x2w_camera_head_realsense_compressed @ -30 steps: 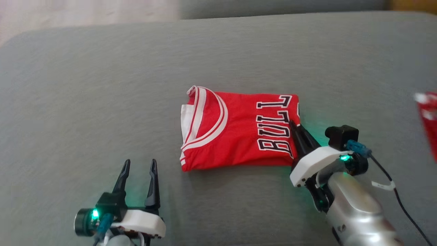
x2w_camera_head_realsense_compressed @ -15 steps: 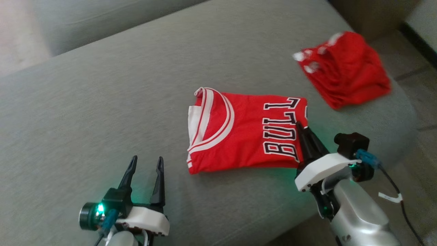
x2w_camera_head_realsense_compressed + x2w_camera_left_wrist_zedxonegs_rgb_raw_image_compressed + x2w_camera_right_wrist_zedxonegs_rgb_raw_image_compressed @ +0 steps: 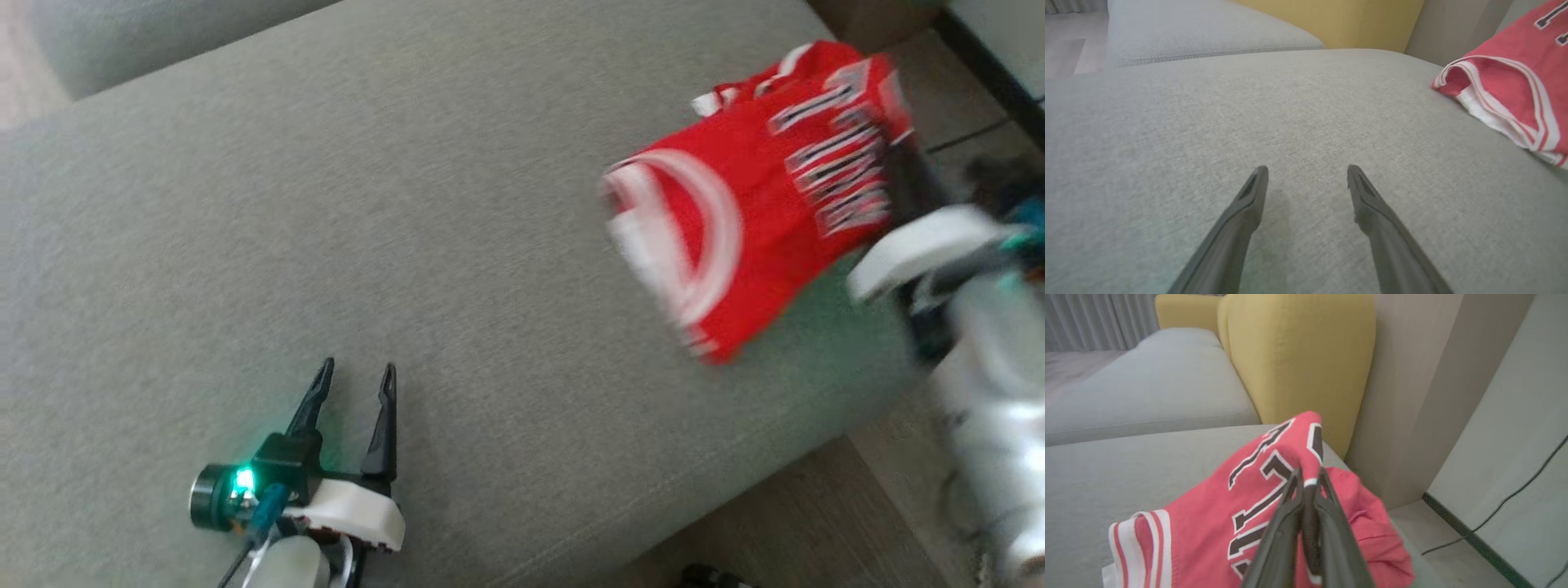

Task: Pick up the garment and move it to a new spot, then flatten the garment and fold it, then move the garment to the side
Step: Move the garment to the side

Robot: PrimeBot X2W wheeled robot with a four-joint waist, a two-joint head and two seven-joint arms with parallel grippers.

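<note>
The garment (image 3: 751,204), a folded red shirt with white trim and black-and-white lettering, hangs blurred above the right end of the grey cushion (image 3: 408,204). My right gripper (image 3: 904,167) is shut on its lettered edge. The right wrist view shows the closed fingers (image 3: 1308,473) pinching the red cloth (image 3: 1216,522), which droops to the left. My left gripper (image 3: 357,371) rests open and empty at the lower left, far from the shirt. In the left wrist view its fingers (image 3: 1306,171) spread over bare cushion, with the garment (image 3: 1515,81) at the right edge.
A second crumpled red cloth (image 3: 1372,522) lies under the held shirt at the cushion's right end. A yellow chair back (image 3: 1298,355) stands behind. The cushion's edge drops to the floor (image 3: 775,523) at the lower right. A cable (image 3: 1494,522) runs along the wall.
The head camera has swung right. My right gripper has lifted the folded garment off the middle of the cushion and carried it to the far right end. The left gripper stays open but has swung right with the body.
</note>
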